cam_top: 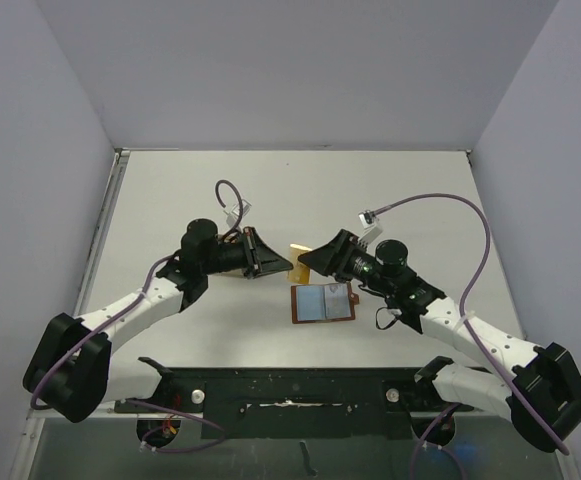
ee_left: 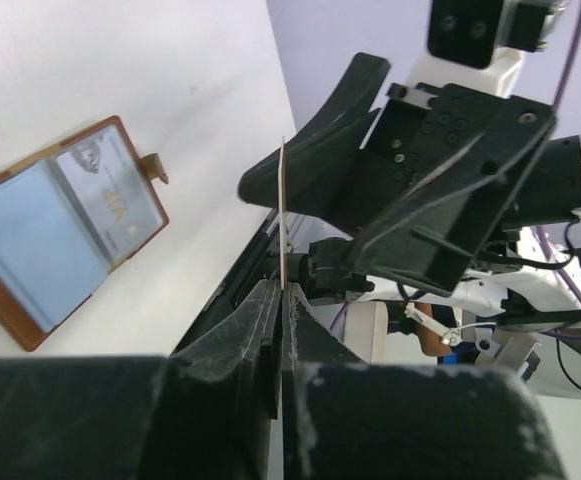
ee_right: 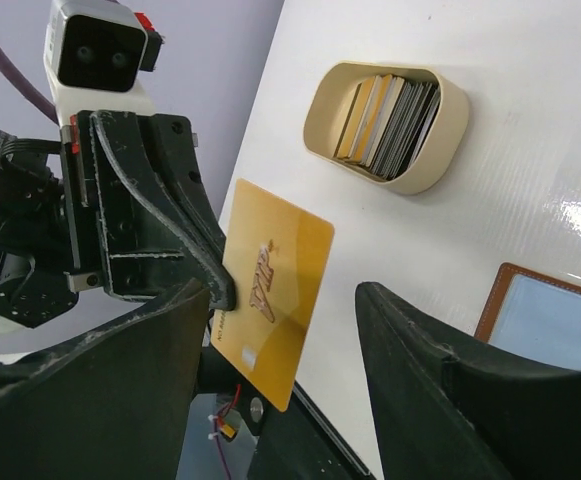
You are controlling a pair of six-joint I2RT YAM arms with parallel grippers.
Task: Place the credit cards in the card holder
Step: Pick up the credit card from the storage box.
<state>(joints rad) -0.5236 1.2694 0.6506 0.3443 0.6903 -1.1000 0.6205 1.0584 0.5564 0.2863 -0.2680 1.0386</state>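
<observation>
My left gripper [cam_top: 282, 264] is shut on a gold VIP credit card [ee_right: 275, 290] and holds it upright above the table. In the left wrist view the card shows edge-on [ee_left: 284, 215] between the left fingertips [ee_left: 270, 300]. My right gripper [ee_right: 290, 370] is open, its fingers on either side of the gold card without touching it. It also shows in the top view [cam_top: 312, 262]. The brown card holder [cam_top: 323, 302] lies open on the table just below both grippers, with a silvery card [ee_left: 110, 200] in one slot and the other, pale blue pocket empty.
A tan oblong tray [ee_right: 440, 150] holding several more cards [ee_right: 385, 115] stands on the white table beyond the left gripper. The black base plate [cam_top: 290, 385] runs along the near edge. Grey walls enclose the table.
</observation>
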